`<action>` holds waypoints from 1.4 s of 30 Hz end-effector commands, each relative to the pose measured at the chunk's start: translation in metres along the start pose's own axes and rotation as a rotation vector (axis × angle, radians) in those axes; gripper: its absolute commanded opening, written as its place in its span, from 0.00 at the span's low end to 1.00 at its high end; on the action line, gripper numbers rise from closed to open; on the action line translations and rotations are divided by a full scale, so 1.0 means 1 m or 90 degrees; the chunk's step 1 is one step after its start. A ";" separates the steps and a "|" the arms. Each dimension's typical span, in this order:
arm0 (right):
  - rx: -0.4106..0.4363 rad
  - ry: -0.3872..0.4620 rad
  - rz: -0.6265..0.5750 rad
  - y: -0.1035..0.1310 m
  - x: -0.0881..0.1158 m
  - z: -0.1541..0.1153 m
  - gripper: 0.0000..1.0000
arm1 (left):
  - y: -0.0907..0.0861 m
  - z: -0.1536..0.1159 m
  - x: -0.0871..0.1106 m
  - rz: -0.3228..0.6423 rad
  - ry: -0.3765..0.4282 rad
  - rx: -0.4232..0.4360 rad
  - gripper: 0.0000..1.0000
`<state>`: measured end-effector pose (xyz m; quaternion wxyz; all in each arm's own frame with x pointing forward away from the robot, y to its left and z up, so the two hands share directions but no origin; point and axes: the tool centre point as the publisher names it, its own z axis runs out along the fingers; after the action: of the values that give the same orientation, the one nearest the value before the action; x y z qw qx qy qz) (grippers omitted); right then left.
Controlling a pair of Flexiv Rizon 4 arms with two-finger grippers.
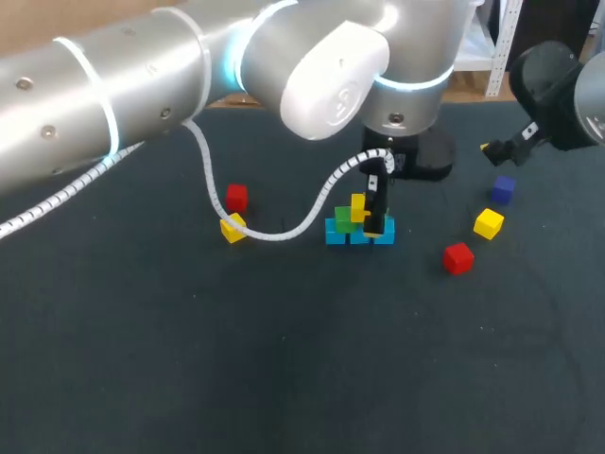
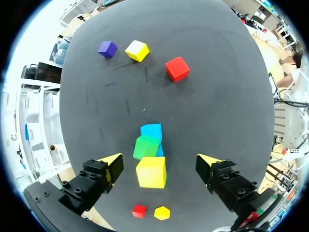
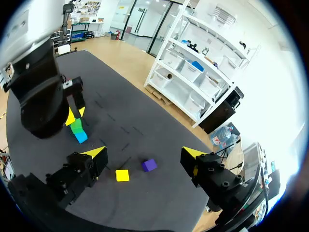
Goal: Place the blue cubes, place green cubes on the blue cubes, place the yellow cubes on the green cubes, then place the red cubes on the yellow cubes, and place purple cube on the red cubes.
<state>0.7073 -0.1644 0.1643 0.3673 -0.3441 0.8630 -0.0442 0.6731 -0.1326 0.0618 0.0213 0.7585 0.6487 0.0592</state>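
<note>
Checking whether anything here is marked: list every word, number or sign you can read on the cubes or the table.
None can be read.
Cubes: the blue cube, green cube, stacked yellow cube, loose red cube and purple cube show plain faces.
Table: no print shows.

I work over a dark charcoal, matte table top, evenly lit. Short faint dash marks lie scattered on its surface, with thin curved scuff lines toward my right side.
</note>
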 end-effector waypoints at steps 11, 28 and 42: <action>0.005 -0.006 0.001 0.001 0.002 0.000 1.00 | 0.015 0.026 -0.007 -0.011 0.017 -0.001 1.00; 0.005 -0.006 0.001 0.001 0.002 0.000 1.00 | 0.014 0.031 -0.004 -0.012 0.035 0.002 1.00; 0.005 -0.006 0.001 0.001 0.002 0.000 1.00 | 0.014 0.031 -0.003 -0.012 0.029 0.008 0.85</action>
<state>0.7072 -0.1644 0.1643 0.3673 -0.3441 0.8630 -0.0442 0.6865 -0.1360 0.0320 0.0052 0.7504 0.6568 0.0740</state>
